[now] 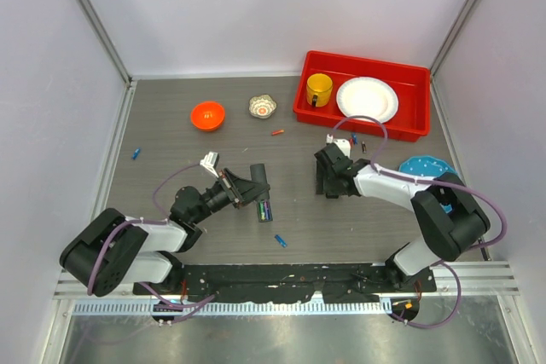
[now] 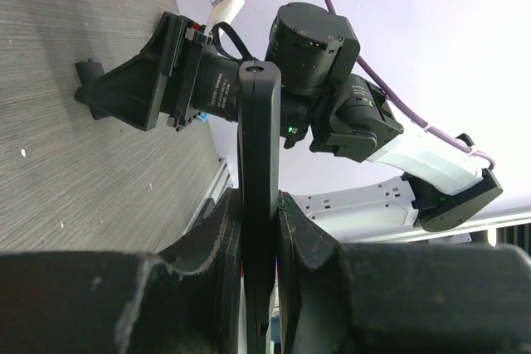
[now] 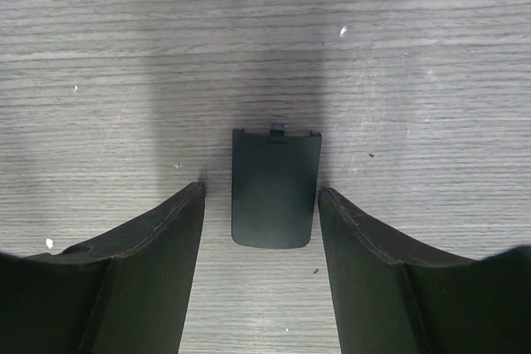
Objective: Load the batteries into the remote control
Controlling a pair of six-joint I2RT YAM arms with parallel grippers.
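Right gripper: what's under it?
A flat black rectangular plastic cover with a small tab lies on the grey wood-grain table, between the open fingers of the right gripper. Anything beneath the cover is hidden by it.

Left gripper [image 2: 259, 221] clamped, right gripper [image 3: 260, 192] spread.
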